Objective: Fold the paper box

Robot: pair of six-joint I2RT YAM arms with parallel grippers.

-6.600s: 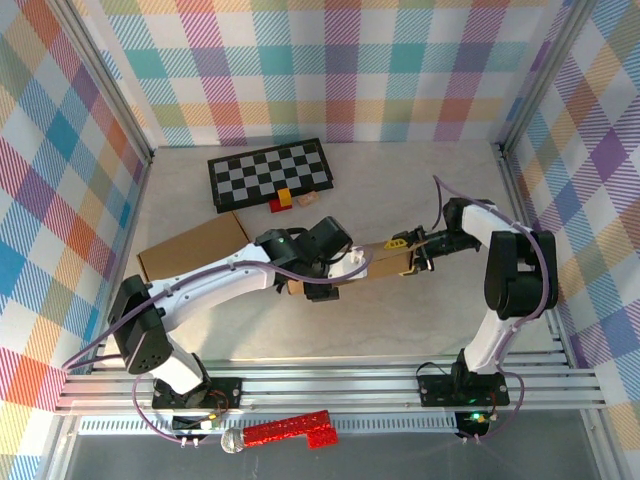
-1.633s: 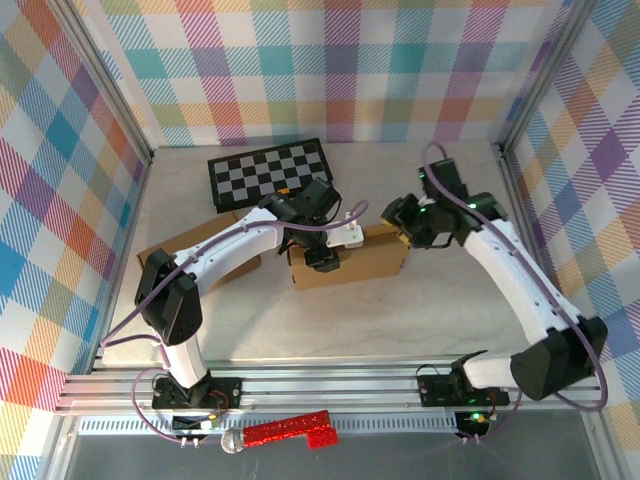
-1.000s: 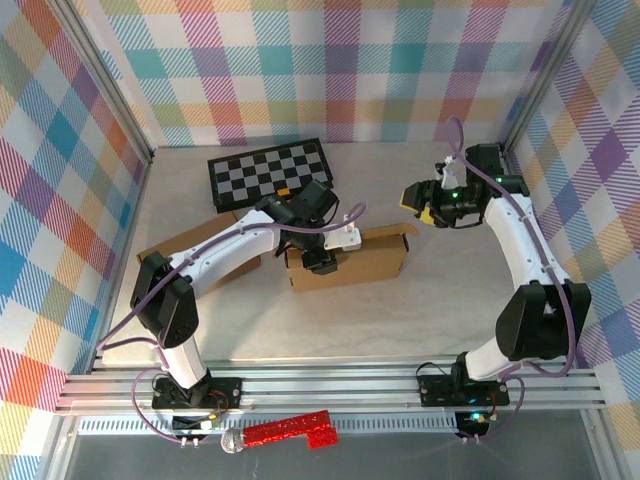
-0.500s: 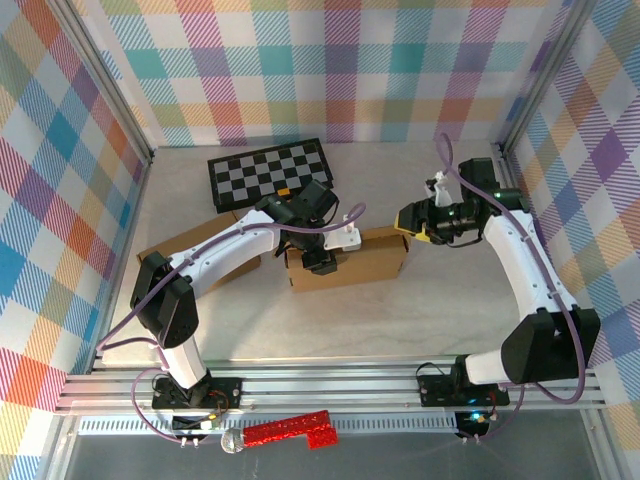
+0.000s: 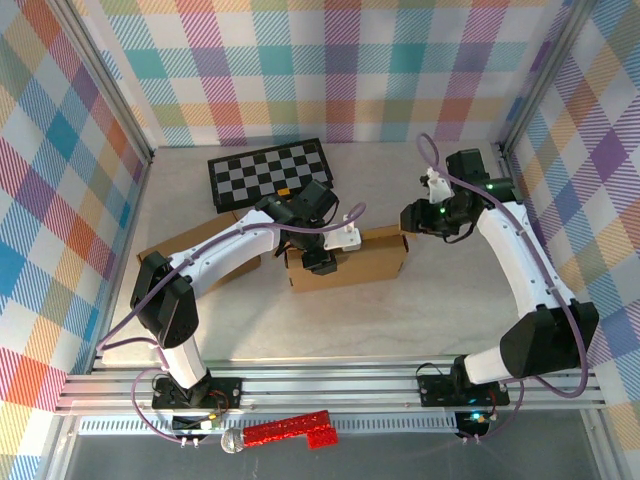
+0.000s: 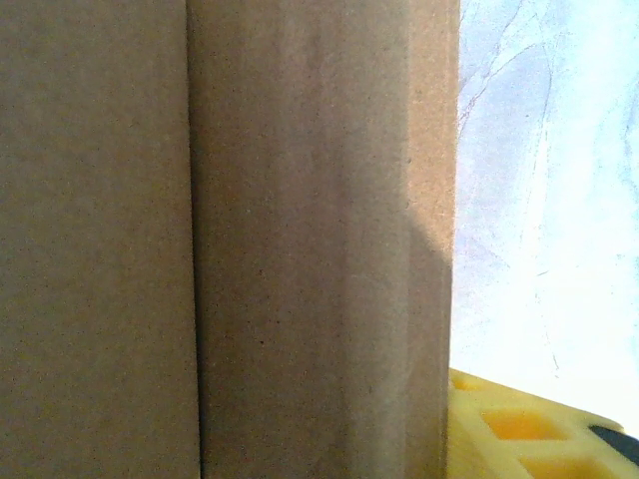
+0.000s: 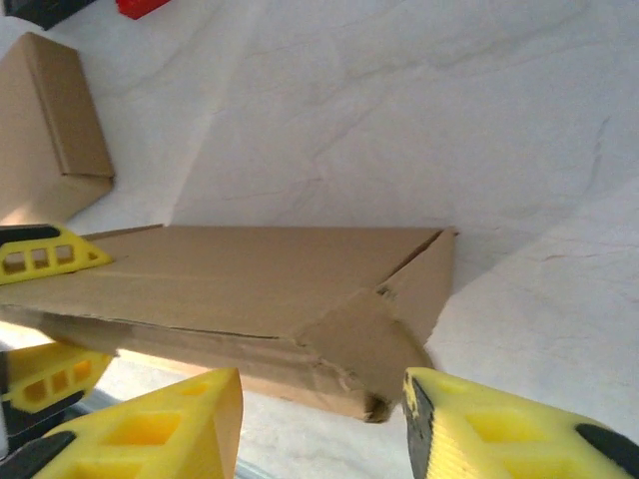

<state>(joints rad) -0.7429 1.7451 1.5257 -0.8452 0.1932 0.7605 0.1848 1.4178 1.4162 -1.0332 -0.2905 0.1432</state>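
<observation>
The paper box (image 5: 350, 258) lay on the desk (image 5: 400, 330), just in front of the checked board (image 5: 270, 172), on the side nearer the arms' bases. It looked like a long brown tube with its ends not yet shut, so I think the folding was only part done. The left claw (image 5: 318, 256) was at the box end closest to the board. Seen from the right wrist, its yellow fingers (image 7: 45, 254) sat one on each side of a cardboard wall, about half open and pinching the box. I think it held on there so the box would not slide or fall flat while the other end got worked on. The left arm reached out long from its base, over another brown cardboard piece (image 7: 55, 110), with its wrist tipped down onto the box. The right claw (image 7: 321, 384) was at the box end further from the board, its fingers apart with nothing in them. The crumpled end flap (image 7: 369, 344) sat just ahead of the gap, so I think the claw was lined up to push or nip that flap shut. The right arm went up tall from its base, then bent like an elbow and pointed its claw sideways at the box.
</observation>
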